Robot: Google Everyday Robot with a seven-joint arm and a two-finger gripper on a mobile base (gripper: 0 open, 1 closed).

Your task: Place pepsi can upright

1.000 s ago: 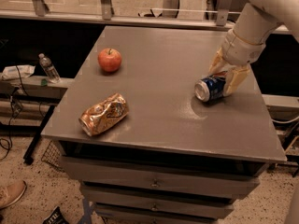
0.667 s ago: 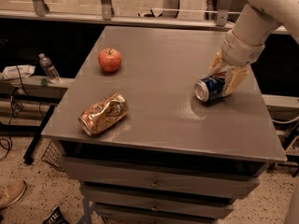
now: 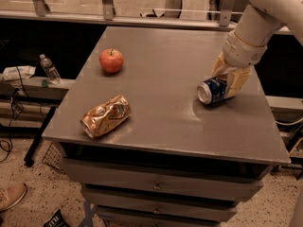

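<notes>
Nothing much has been changed over the last second tbh: the dark blue aluminium pepsi can with the silver top is still laid on its side at the right of the grey metal desk, so the uprighting hasn't been started yet. The yellowish two-finger pincer looks clamped round the can's base end, angled down steeply from the white arm at upper right.

Grey bench with drawers beneath its front edge. A red apple stands near the far-left corner. A crushed gold-orange can lies on its side near the front-left corner. Beyond the left edge, a plastic water bottle stands upright on a low ledge, and a shoe rests on the speckled floor.
</notes>
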